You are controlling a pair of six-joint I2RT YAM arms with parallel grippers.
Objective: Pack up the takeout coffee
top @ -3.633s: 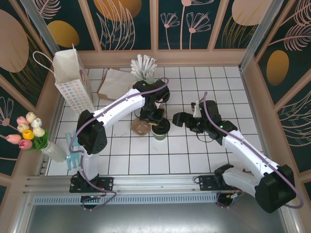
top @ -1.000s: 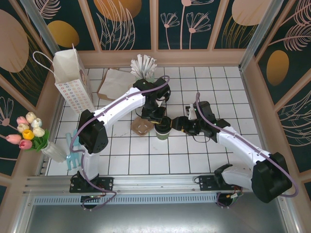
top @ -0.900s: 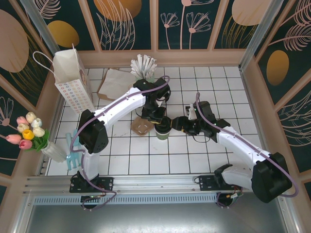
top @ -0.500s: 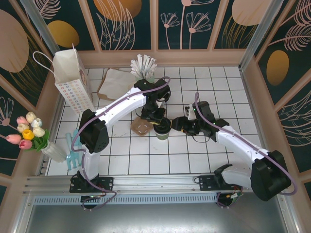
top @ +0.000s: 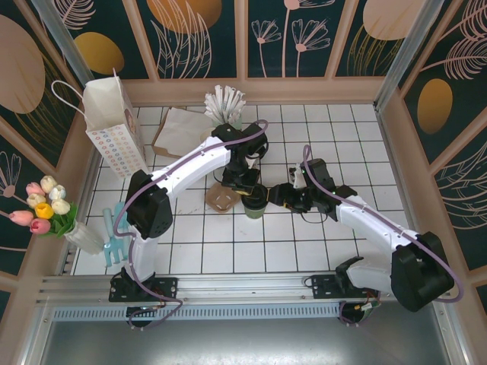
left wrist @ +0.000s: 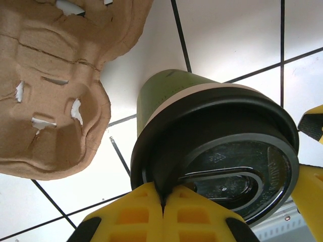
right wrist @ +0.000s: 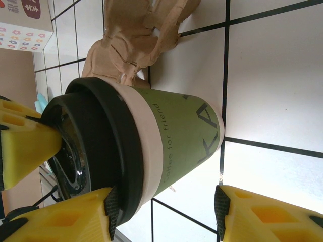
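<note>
While the takeout coffee (top: 253, 205) stands upright near the table's middle, lid up and long axis vertical, it is met by both arms. The left gripper (top: 247, 188) is seen directly above it, fingers pressed fully together, tips set on the dark lid's rim at its 6 o'clock in the left wrist view; a true pinch on the lid cannot be confirmed. The right gripper (top: 278, 195) is placed just at the cup's 3 o'clock, so the cup lies at 9 o'clock from its fingers. Its jaws are held about half apart. One pad is at the lid's edge, and a gap is left at the other, so no grip is judged made. A side grasp by the right arm is judged likeliest.

The pulp carrier (top: 221, 199) lies just beside the cup at 9 o'clock. The paper bag (top: 114, 129) stands well apart at 10 o'clock.

"for friend" is read on the green wall, with larger letters "KA". A recycling triangle is embossed on the lid.
</note>
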